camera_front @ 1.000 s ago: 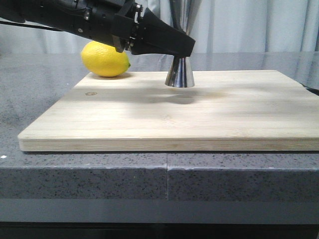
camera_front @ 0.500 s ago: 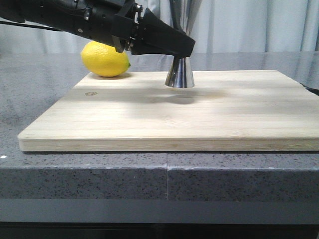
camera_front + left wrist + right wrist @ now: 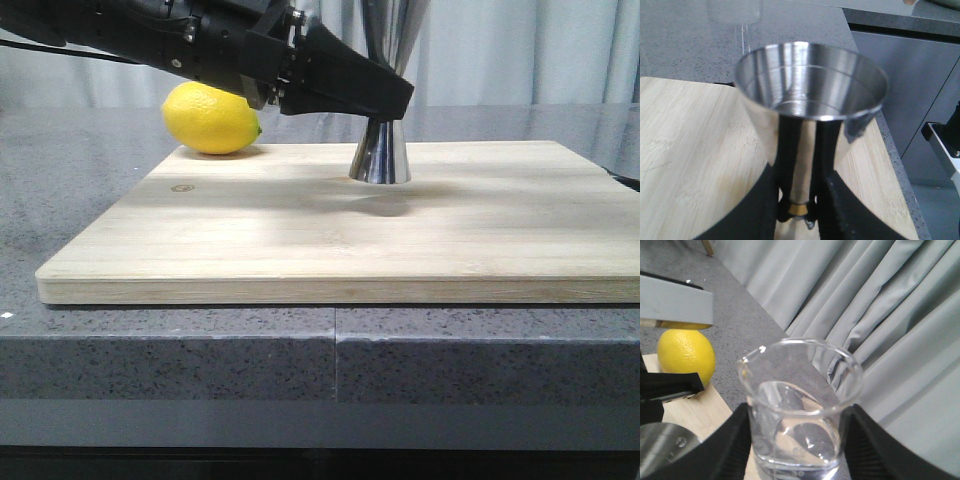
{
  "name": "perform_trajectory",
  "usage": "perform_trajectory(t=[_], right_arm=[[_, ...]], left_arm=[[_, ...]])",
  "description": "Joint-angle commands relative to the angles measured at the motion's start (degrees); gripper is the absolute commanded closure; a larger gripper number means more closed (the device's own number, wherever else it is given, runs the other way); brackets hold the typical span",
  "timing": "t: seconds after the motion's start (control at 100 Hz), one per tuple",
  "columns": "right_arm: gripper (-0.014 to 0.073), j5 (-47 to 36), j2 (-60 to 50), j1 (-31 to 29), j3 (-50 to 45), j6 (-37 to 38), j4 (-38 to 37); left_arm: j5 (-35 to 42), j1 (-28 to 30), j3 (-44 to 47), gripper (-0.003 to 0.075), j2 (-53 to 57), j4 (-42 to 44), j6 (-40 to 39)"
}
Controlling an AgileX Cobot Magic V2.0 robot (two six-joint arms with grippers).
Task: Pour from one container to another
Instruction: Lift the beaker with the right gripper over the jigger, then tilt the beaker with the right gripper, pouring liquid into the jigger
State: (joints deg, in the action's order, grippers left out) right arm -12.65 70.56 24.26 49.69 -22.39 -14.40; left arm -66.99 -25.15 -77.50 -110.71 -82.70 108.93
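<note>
A speckled grey stone table (image 3: 90, 190) carries a pale wooden cutting board (image 3: 300, 250) lying flat beneath the jaws.

Steel jigger (image 3: 381, 150): hourglass, gold waist band, held upright above wooden board. Clear glass beaker (image 3: 801, 410): tilted, pouring lip, liquid inside.

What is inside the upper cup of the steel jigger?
The jigger's upper cup shows bare steel walls with no visible liquid. Its narrow bottom is not clearly visible. The left pincer grips its waist.
</note>
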Motion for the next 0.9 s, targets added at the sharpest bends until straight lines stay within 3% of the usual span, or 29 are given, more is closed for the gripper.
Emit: perform_trajectory(t=[0.0, 0.32, 0.89], right_arm=[[0.039, -4.47, -1.76, -0.38, 2.22, -0.5, -1.05], [0.0391, -4.47, -1.76, -0.42, 2.22, -6.21, -1.17], [0.039, 0.63, -1.76, -1.26, 6.07, -6.22, -6.56]], left_arm=[[-6.32, -0.42, -1.77, 0.0741, 3.64, -4.24, -0.71], [-6.32, -0.42, -1.77, 0.0741, 3.64, -3.94, -0.71], [-6.32, -0.42, -1.77, 0.0741, 3.64, -3.94, -0.71]])
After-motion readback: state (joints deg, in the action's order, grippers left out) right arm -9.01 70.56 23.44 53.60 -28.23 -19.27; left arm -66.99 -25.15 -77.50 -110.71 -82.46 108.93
